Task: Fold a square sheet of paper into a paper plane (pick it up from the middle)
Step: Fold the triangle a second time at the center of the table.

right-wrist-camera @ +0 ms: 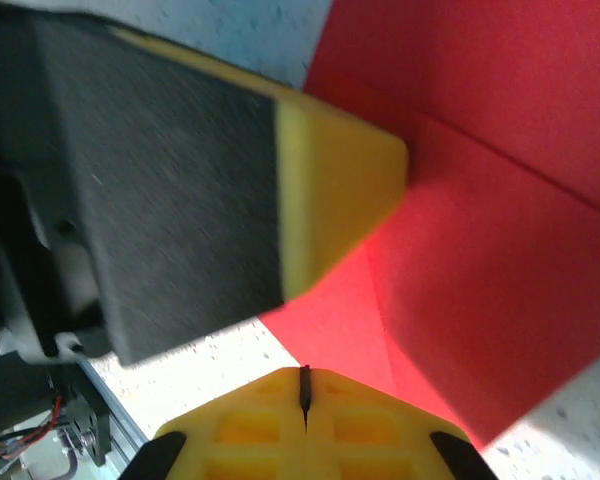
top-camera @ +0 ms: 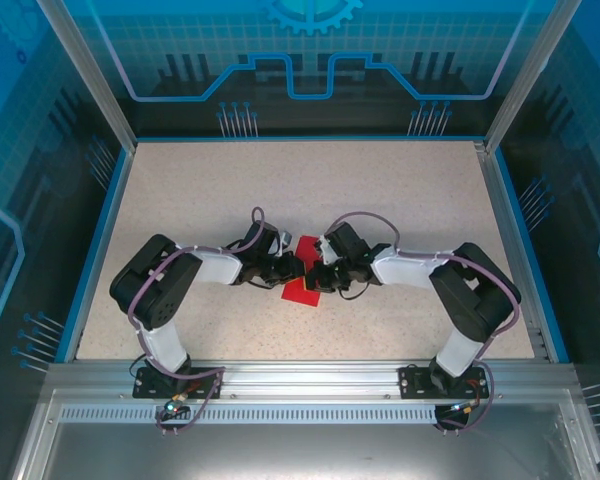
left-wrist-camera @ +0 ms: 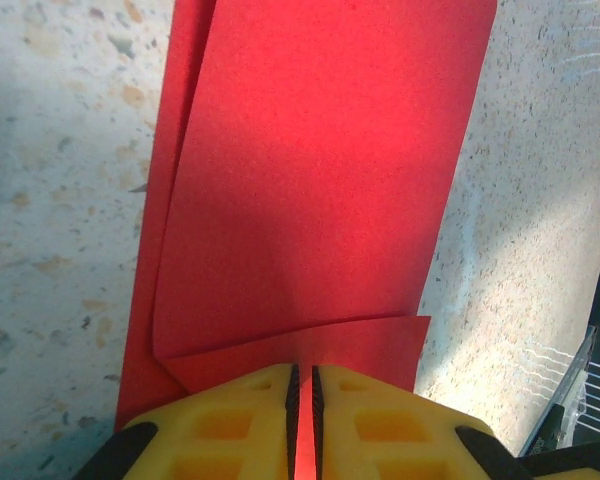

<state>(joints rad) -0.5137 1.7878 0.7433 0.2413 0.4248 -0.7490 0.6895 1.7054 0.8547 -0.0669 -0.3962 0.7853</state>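
Step in hand: creasing a fold in the square sheet of paper, judged from the doubled layer and the two claws meeting over it.
Paper position: middle of the tabletop, between the two arms. In the left wrist view an upper layer is turned over a lower one, and its left side bends softly instead of lying in a sharp crease.
Left claw: almost pressed together, pinching an edge of the folded sheet. A thin red strip shows in the slit between its yellow faces.
Right claw: pressed together, its tip at the edge of the sheet near a straight crease line. Whether any paper is caught in it I cannot tell.
Closeness: one pad of the left claw stands right beside the right claw, so there is little room between them.
Doing it well: hold the pinch firm so the layers do not slide apart. Line the free edge up with the lower layer before pressing. Flatten from the pinched end outward, so the rounded bend becomes a clean crease.
Risk: thin paper may wrinkle or tear if the claws pull against each other. A skewed fold now would likely carry into every later fold.
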